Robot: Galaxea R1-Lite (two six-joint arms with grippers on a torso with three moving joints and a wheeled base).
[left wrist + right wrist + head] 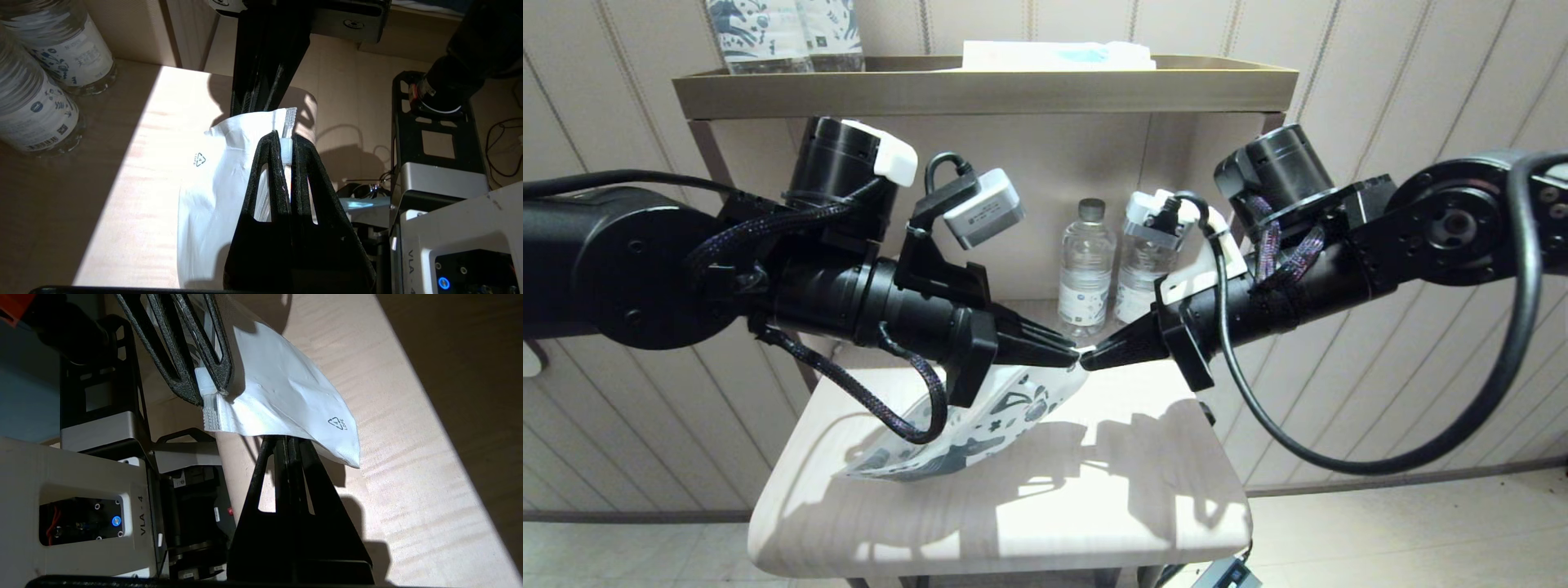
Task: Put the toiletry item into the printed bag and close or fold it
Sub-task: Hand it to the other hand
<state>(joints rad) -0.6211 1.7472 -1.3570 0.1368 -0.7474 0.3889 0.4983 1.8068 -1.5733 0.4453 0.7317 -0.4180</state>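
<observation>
Above the table (pixel 1013 523), the left pincer (pixel 285 141) is clamped on the zip slider at the printed bag's mouth; the right pincer (pixel 1094 359) pinches the bag's top edge.

Head high; wrists close, bag (pixel 212 171) shared

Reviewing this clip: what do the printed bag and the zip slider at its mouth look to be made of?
Printed bag: thin matte white film, probably plastic rather than paper; it creases softly and carries a triangular recycling mark. Zip slider: pale, slightly translucent moulded plastic, sitting on the ridged zip strip of the bag mouth. The left end effector is shut on the bag's zip slider.
</observation>
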